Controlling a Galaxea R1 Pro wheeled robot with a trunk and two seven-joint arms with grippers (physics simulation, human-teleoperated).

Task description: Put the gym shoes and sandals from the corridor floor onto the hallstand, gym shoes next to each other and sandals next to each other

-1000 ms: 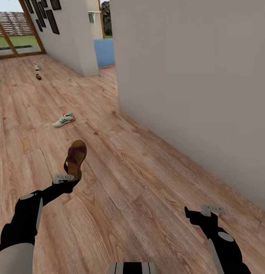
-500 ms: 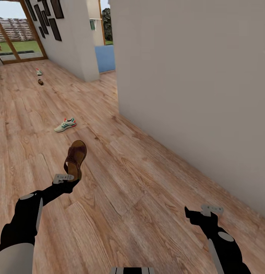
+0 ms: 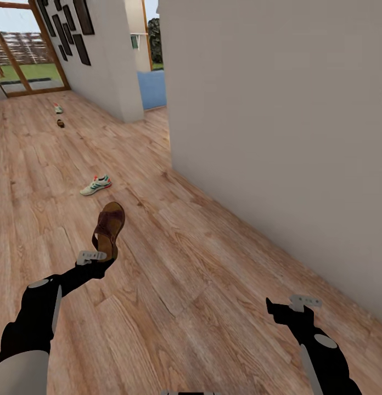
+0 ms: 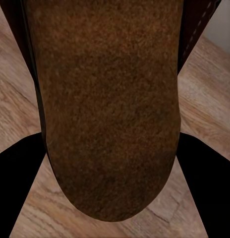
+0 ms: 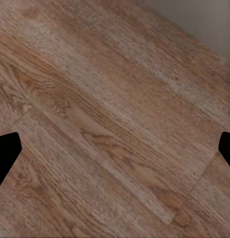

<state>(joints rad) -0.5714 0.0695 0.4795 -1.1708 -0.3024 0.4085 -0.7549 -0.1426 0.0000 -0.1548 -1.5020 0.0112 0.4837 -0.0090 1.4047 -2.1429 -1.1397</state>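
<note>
Sandal (image 3: 108, 227) held tight in left gripper (image 3: 95, 258), toe pointing far | right gripper (image 3: 303, 301) wide apart, holding nothing | gym shoe (image 3: 95, 185) on floor (image 3: 213, 263), far-left, nearer left arm

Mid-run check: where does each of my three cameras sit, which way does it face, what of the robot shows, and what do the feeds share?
Head view: on the head, looking forward and down the light brown wood-plank corridor floor; both black arms show, the left gripper holding the dark brown leather sandal, the right gripper empty.
Left wrist view: near that gripper, facing the sandal's sole; dark fingers flank it.
Right wrist view: facing down at planks; fingertips at the edges.
Shared: sandal (head, left wrist); floor in all.
</note>
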